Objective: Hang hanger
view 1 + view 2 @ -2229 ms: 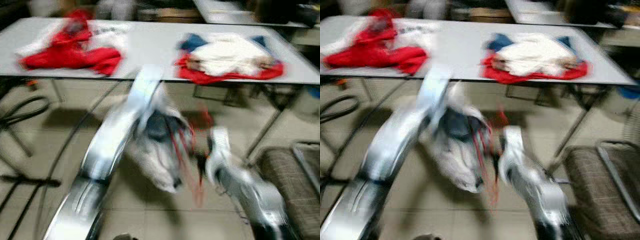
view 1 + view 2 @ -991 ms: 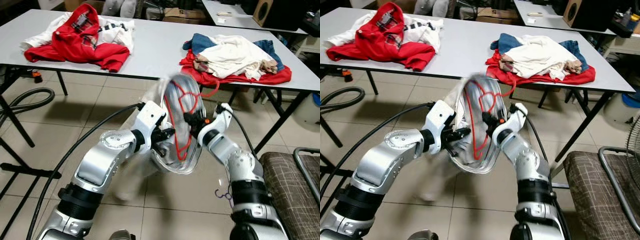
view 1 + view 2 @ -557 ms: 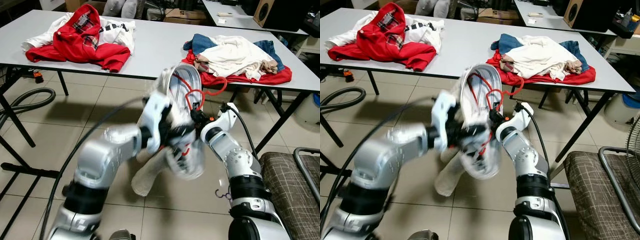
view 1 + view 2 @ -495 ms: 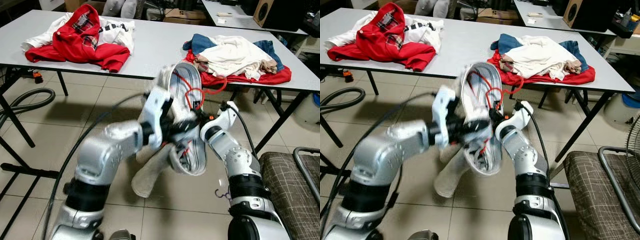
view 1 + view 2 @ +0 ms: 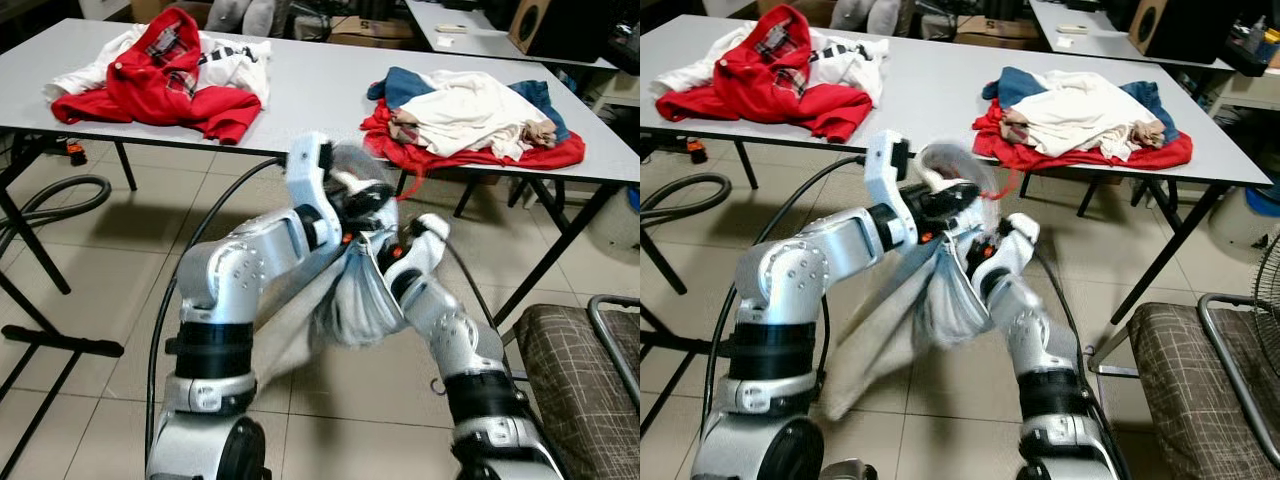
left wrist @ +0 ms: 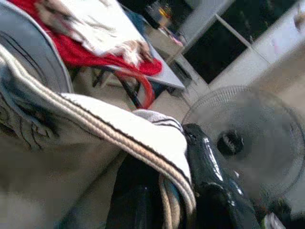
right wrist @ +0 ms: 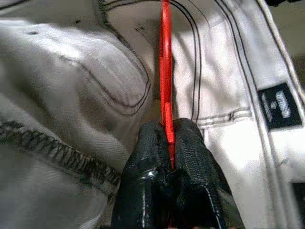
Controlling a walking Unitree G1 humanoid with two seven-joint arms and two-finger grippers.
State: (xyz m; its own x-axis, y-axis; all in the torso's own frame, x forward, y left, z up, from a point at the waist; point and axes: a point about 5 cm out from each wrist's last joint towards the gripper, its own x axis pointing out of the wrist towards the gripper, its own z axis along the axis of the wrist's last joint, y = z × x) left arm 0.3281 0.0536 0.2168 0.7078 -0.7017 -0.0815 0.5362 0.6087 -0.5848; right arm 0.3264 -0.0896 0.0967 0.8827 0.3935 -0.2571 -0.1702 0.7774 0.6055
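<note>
A white garment with dark stitching [image 5: 355,295] hangs between my two arms above the tiled floor, in front of the table. My left gripper [image 5: 358,205] is raised at its top, and in the left wrist view it [image 6: 164,167] is shut on the garment's striped edge. Just below and to the right, my right gripper [image 5: 392,255] is pushed into the cloth. The right wrist view has its fingertips [image 7: 152,138] shut on a thin red hanger [image 7: 165,86] that lies inside the garment. Cloth hides most of the hanger.
A grey table [image 5: 310,90] stands close ahead with a red and white clothes heap [image 5: 160,75] on its left and a mixed pile [image 5: 470,110] on its right. A checked chair [image 5: 580,370] is at the right, a black hose [image 5: 60,200] at the left, a fan [image 6: 243,143] nearby.
My left arm has swung up and over, lifting the garment's top edge. The garment now drapes down over the hanger, hiding its red outline. My right gripper has risen a little.
</note>
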